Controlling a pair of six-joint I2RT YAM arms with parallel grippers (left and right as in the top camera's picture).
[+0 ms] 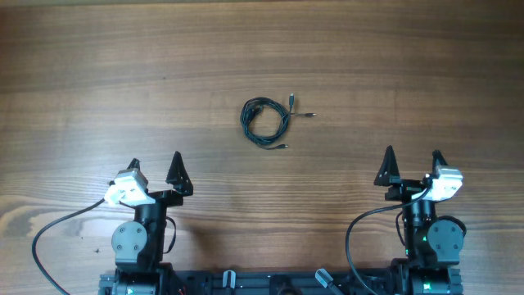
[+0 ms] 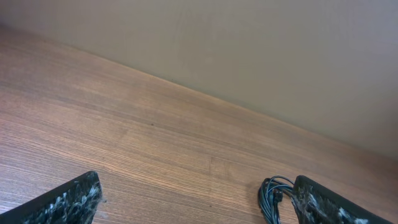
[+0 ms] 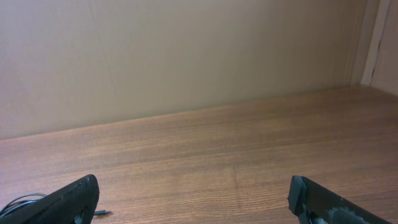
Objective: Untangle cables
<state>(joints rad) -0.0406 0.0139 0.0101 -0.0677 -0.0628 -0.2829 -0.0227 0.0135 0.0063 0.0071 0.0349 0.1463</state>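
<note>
A small coil of thin dark cables lies on the wooden table near its middle, with plug ends sticking out to the right and at the bottom. My left gripper is open and empty at the front left, well short of the coil. In the left wrist view the coil shows beside the right finger, partly hidden by it. My right gripper is open and empty at the front right. In the right wrist view only a loop of the cable and one plug tip show at the bottom left.
The wooden table runs to a plain beige wall at the back. The arms' own black supply cables hang at the front edge by both bases.
</note>
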